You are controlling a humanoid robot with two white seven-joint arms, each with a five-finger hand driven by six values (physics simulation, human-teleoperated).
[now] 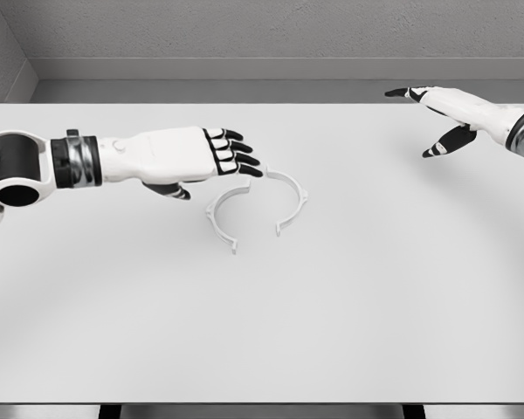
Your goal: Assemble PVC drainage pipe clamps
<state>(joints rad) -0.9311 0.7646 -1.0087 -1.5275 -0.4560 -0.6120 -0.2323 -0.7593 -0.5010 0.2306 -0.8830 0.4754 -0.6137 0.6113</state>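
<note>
Two white half-ring clamp pieces lie near the table's middle, their open sides facing each other. The left clamp half (223, 213) curves down to a small tab at its lower end. The right clamp half (293, 194) lies just beside it, apart from it. My left hand (230, 153) hovers above their upper ends, fingers stretched and relaxed, holding nothing. Whether it touches a piece I cannot tell. My right hand (438, 118) hangs at the far right over the table's back edge, fingers spread, empty.
A white table (262, 332) fills the view, its front edge at the bottom. Grey walls stand behind it.
</note>
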